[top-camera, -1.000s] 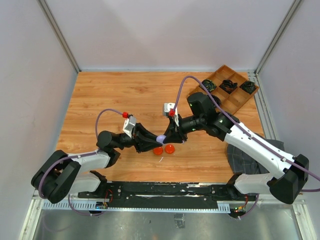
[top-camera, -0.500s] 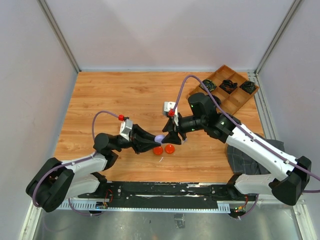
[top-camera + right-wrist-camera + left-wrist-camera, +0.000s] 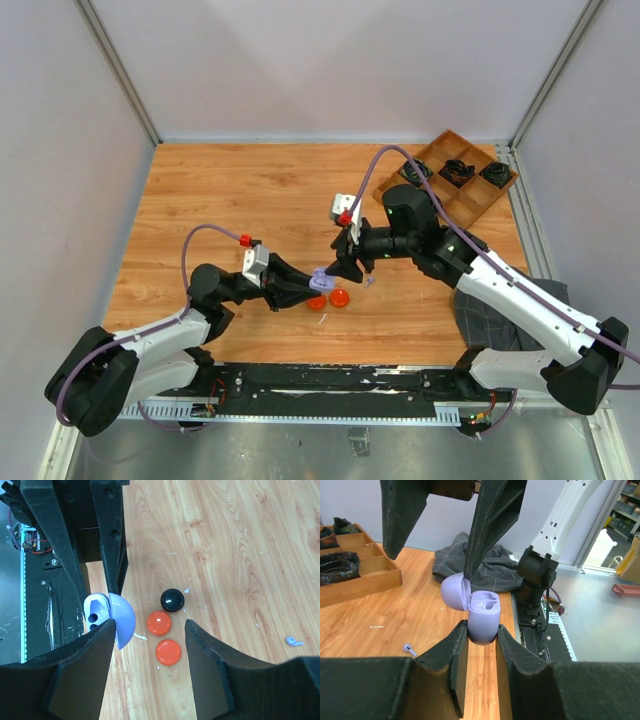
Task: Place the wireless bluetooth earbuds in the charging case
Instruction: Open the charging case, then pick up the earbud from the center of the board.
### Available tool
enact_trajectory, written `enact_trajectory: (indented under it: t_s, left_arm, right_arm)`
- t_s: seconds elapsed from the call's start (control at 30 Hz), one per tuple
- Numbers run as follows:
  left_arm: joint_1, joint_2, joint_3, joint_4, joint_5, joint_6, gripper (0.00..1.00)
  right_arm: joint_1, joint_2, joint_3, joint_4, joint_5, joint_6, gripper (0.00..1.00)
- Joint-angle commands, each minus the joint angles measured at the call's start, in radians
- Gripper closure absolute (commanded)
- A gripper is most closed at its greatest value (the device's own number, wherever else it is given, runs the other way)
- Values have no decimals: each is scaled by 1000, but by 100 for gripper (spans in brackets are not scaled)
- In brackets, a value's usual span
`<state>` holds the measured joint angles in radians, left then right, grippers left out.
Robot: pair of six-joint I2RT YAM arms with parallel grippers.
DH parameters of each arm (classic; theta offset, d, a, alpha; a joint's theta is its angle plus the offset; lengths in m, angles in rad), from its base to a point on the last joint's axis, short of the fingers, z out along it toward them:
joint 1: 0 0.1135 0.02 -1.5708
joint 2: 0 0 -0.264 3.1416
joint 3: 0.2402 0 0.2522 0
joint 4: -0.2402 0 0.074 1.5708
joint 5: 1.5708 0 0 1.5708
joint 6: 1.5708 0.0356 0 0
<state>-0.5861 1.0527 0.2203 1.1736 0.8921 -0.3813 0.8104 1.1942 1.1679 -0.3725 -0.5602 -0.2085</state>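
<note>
Left end effector (image 3: 481, 628) pinches the lilac charging case (image 3: 484, 614) upright, lid open, presenting its wells; right end effector (image 3: 150, 630) is spread.

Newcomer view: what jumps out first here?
The open lilac case, clamped in the left gripper mid-table, with the right gripper open close over it. Below lie two orange discs and a black disc; two lilac earbuds lie apart on the table.
</note>
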Motion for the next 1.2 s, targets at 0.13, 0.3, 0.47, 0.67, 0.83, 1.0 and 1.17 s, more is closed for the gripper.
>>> enact_trajectory:
  t_s: [0.13,0.3,0.47,0.67,0.83,1.0,1.17]
  left_arm:
    - [-8,-22,-13,-3,-3,53,100]
    - [-8,-28,-29,-56,-146,142,100]
    - [-7,-3,-117,77,-280,187,100]
    - [-7,13,-177,155,-349,232,100]
    - [-7,39,-199,197,-370,252,100]
    - [-7,73,-185,201,-340,234,100]
    - [-7,72,-191,194,-350,250,100]
  right_arm:
    - [-11,-7,28,45,101,31,39]
    - [-13,-13,61,-7,154,80,32]
    - [-27,-30,17,-53,318,179,29]
    - [-58,12,-45,-105,505,285,29]
    - [-68,106,-57,-156,628,367,30]
    - [-85,213,-42,-195,657,459,32]
    - [-117,312,-47,-212,651,533,35]
